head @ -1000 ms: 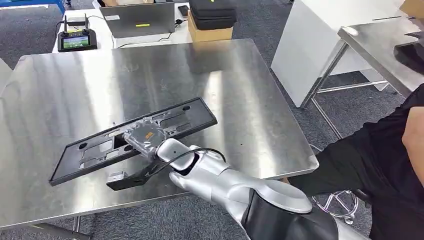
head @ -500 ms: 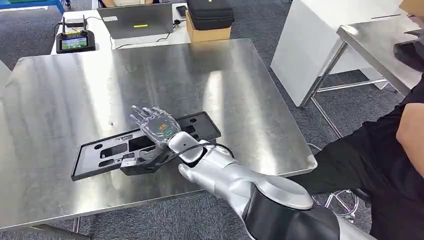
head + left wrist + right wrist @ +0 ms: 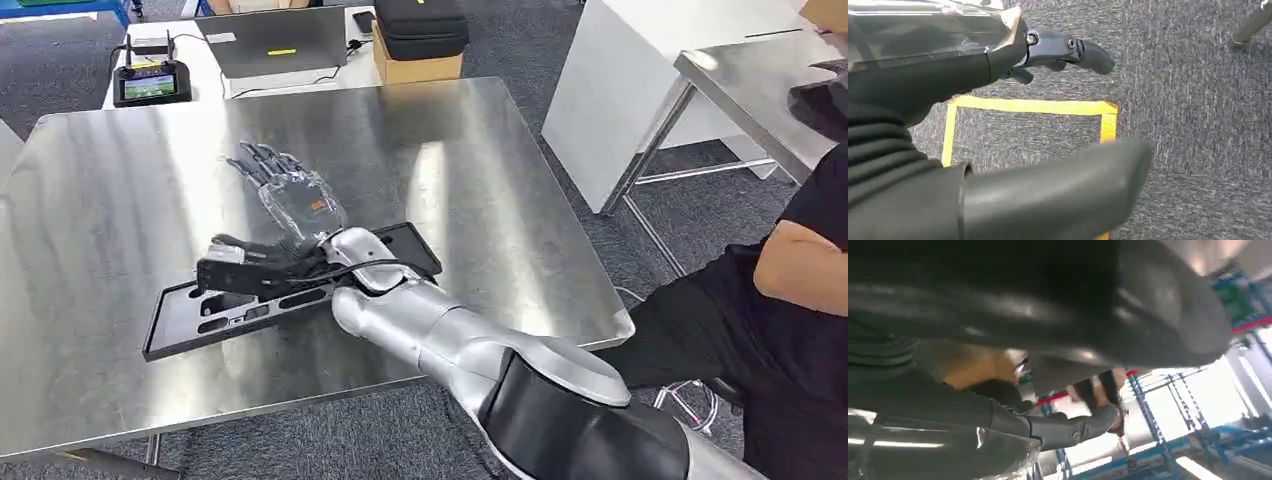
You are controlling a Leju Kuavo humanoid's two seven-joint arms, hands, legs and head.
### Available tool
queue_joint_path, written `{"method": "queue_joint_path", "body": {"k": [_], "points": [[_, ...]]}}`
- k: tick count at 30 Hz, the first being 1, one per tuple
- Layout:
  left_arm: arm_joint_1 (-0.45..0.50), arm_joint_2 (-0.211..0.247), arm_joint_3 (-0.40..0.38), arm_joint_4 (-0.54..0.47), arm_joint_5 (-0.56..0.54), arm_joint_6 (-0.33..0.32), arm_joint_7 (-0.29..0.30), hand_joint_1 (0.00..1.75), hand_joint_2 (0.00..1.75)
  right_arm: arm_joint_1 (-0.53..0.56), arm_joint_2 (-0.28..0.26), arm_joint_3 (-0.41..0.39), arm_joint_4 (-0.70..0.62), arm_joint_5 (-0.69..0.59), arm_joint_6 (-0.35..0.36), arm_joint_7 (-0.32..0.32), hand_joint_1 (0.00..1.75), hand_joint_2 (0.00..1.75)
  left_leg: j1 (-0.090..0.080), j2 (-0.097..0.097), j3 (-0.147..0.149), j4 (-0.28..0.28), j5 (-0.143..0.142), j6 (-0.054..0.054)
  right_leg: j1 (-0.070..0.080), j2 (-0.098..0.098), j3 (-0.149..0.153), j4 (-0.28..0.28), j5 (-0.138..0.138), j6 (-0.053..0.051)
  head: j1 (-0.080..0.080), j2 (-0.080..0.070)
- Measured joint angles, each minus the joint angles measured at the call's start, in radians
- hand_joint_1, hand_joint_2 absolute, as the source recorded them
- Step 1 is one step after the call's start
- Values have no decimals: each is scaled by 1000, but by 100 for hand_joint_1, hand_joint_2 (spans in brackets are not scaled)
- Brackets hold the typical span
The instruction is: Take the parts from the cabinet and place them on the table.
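Hovering above the bench (image 3: 120, 180), the right robot hand (image 3: 285, 195) is released: in the head view its fingers (image 3: 255, 160) are spread and extended away from the robot, with nothing between them. The palm sits above the far long edge of the part, and no contact with the part can be confirmed. The right wrist view is dark and blurred and adds nothing certain about the grasp.

The left robot hand (image 3: 998, 55) appears in its own wrist view over grey carpet (image 3: 1198, 125) marked with yellow tape (image 3: 1033, 106). Its fingers (image 3: 1088, 52) are partly curled and no object is visible in them, and the hand is released.

The part (image 3: 300, 290), a flat black rectangular panel with cut-out slots, lies on the bench near its front edge, skewed to that edge. It appears to rest fully on the steel surface with no overhang.

Judgement: the placing step for this part looks complete, and the step in hand is the withdrawal of the right arm. The next move calls for lifting the robot hand clear without dragging the panel, which would slide easily on polished steel, and then returning to the cabinet for any further parts.

A person's arm (image 3: 810, 265) and dark clothing are close at the right of the bench; the retracting arm should be kept apart from them.
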Motion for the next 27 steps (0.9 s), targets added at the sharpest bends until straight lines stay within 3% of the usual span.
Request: {"method": "queue_joint_path", "body": {"k": [1, 2, 4, 5, 7, 9, 11, 14, 21, 22, 23, 25, 26, 27], "points": [[0, 0, 8, 0, 9, 6, 0, 0, 0, 10, 0, -15, -47, -146, 84, -101, 0, 0, 0, 1, 0, 0, 0, 0, 0, 0, 0, 0, 0, 0, 0, 0], [0, 1, 18, 0, 21, 16, 0, 0, 0, 28, 1, -35, -108, -344, 220, -241, 0, 0, 0, 3, 0, 0, 0, 0, 0, 2, -1, 0, 0, 0, 0, 0], [-4, 0, 35, 0, 35, 29, -8, 0, 0, 70, 1, -70, -207, -721, 481, -408, 0, 0, 0, 3, 1, 0, 0, 0, 0, 2, -1, 0, 0, 0, 0, 0], [-4, -1, 41, 0, 37, 32, -12, 0, 0, 92, 1, -94, -256, -904, 591, -442, 0, 0, 0, 0, 1, 0, 0, 0, 0, 0, 0, 0, -2, -3, 0, 0], [-3, -3, 54, 0, 37, 33, -16, 0, 0, 159, 2, -149, -347, -1108, 747, -441, 0, 0, 0, -2, 2, 0, 0, 0, 1, -2, 1, 0, -3, -4, 0, 0], [-2, -3, 63, 0, 37, 30, -18, 0, 0, 247, 3, -214, -431, -1094, 870, -432, 0, 0, 0, -1, 1, 0, -1, 0, 1, -2, 1, 0, -3, -4, -1, 0], [-2, -3, 69, 0, 36, 26, -19, 0, 0, 337, 2, -282, -519, -876, 956, -432, 0, 0, 0, -1, 1, 0, -1, 0, 1, -2, 1, 0, -3, -4, 0, 0], [-2, -2, 79, 0, 32, 17, -21, 0, 0, 472, -3, -365, -644, -649, 1014, -444, 0, 0, 0, -1, 1, 0, -1, 0, 1, -2, 1, 0, -4, -4, 0, 0], [-1, 3, 81, 0, 18, -14, -39, 0, 0, 667, -49, -450, -843, -490, 992, -487, 0, 0, -5, 0, 0, 4, -6, 1, 0, -2, 3, -5, -3, 2, 0, 0], [0, 6, 81, 0, 18, -15, -39, 0, 0, 682, -52, -452, -856, -482, 987, -490, 0, 0, -6, -2, 2, 4, -10, 11, -8, -2, 3, -8, -2, 9, -1, 0], [0, 6, 81, 0, 18, -16, -40, 0, 0, 693, -59, -458, -875, -473, 981, -491, 0, 0, -8, -1, 2, 4, -11, 14, -11, -2, 4, -8, -1, 13, 0, 0], [0, 10, 81, 0, 18, -19, -40, 0, 0, 714, -67, -461, -902, -463, 974, -493, 0, 0, -11, -1, 7, -3, 0, 26, -10, -1, 10, -10, 6, 23, -1, 0], [-1, 10, 81, 0, 17, -20, -40, 0, 0, 725, -73, -463, -916, -459, 971, -495, 0, 0, -1, 3, 16, -20, 13, 37, -14, -1, -2, 2, -8, 19, 1, 0], [-1, 8, 81, 0, 16, -23, -41, 0, 0, 732, -78, -465, -922, -459, 969, -497, 0, 0, -6, 6, 20, -28, 17, 41, -11, -1, -11, 32, -32, 9, 1, 0]]}}
